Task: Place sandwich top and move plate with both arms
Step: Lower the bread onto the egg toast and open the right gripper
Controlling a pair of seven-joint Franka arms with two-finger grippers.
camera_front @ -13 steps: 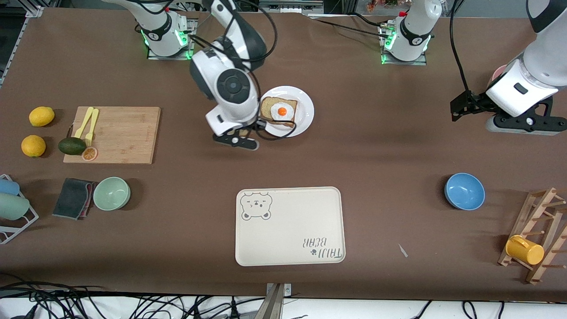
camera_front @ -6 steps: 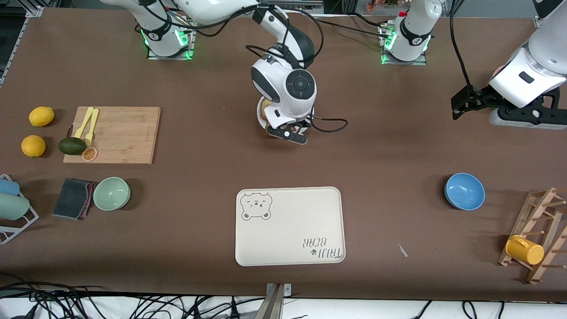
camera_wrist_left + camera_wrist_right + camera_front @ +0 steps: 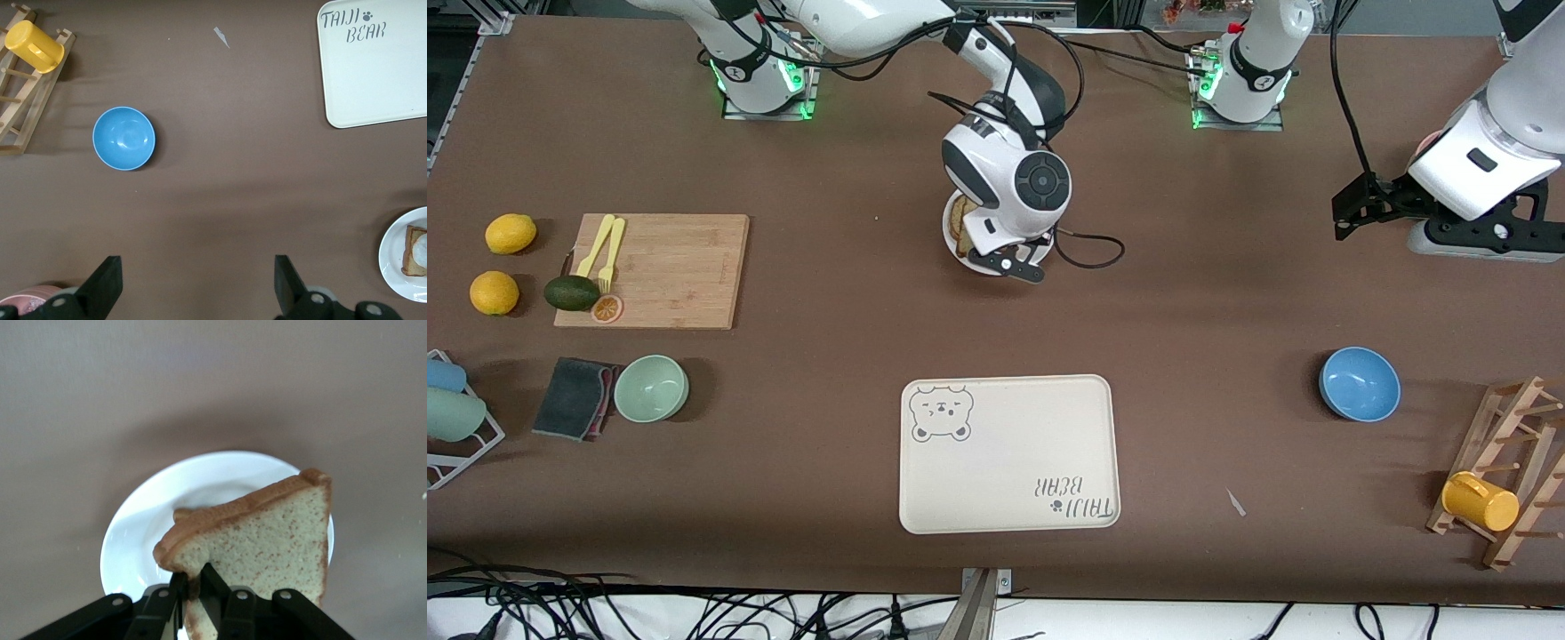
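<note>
A wide brown table carries the plate [image 3: 951, 233] near the robots' bases. The right gripper [image 3: 193, 587] hangs directly over it, pinching the sandwich top [image 3: 267, 543] by one edge, the slice probably hanging tilted above the egg slice [image 3: 417, 250]. The left gripper [image 3: 197, 283] waits spread wide, well apart toward its own table end.

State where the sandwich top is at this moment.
The sandwich top is pinched in the right pincer, held up in the air over the plate, which sits midway between the two arm bases.
</note>
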